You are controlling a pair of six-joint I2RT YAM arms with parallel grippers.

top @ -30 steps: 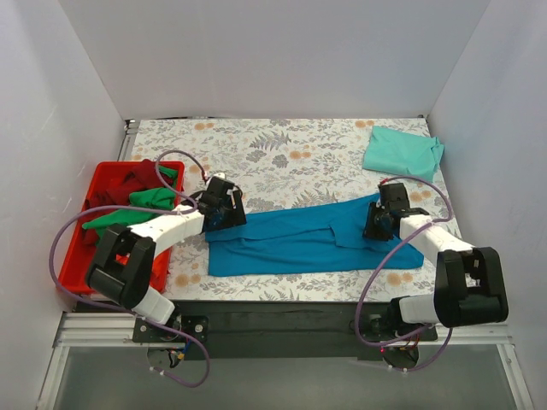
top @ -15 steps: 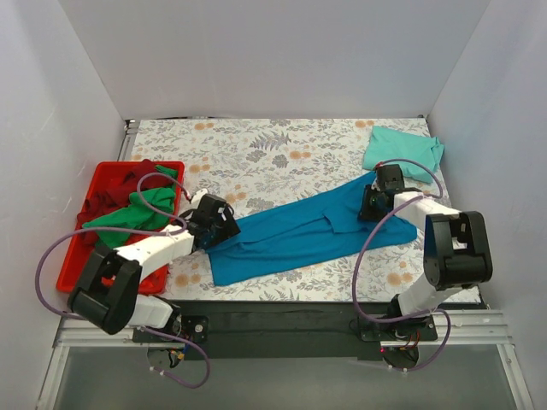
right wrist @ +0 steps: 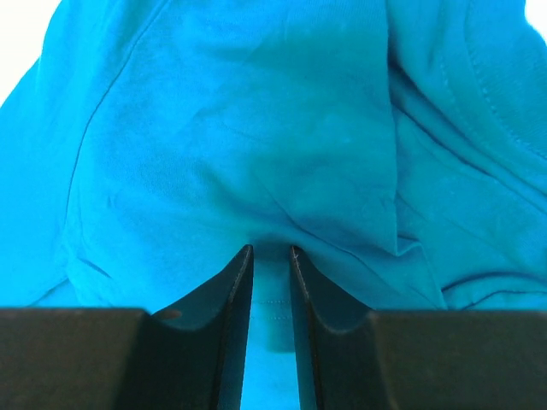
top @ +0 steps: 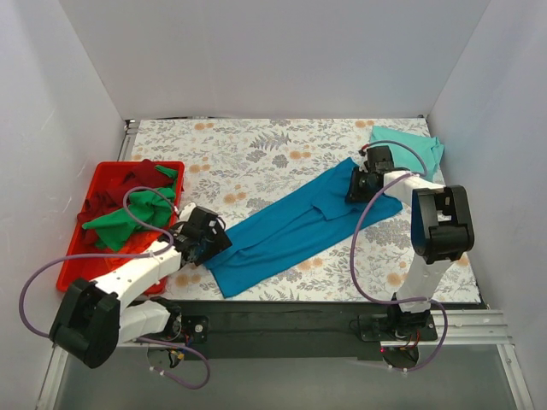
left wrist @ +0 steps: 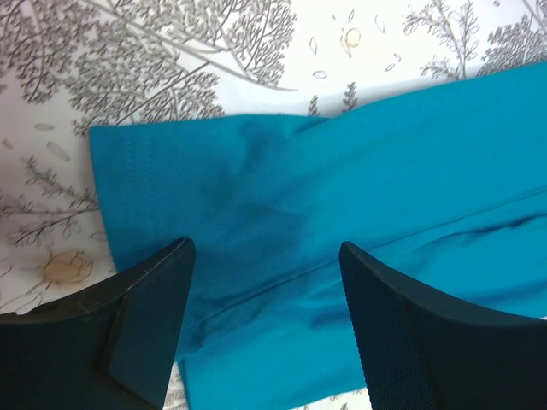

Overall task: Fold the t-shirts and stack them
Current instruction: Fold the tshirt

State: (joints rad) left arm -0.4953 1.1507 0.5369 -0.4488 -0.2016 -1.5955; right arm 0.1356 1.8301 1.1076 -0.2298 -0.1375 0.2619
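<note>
Top view: deep blue soft cloth t-shirt (top: 286, 231) lies as long slanted strip, right of red plastic tray (top: 75, 260). Left gripper (top: 214, 246) at strip end nearest tray, right gripper (top: 357, 184) at far end. Pale mint green cloth shirt (top: 408, 147) far right of tray.

Left wrist view: jaws wide apart over hemmed corner, holding nothing.

Right wrist view: jaws nearly together, pressing on blue cloth.

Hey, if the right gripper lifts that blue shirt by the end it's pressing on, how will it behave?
Probably floppy: the blue shirt lies creased and folded over itself, so it would likely drape from the right gripper. It looks thin and light, so its far end may drag across the table.
</note>
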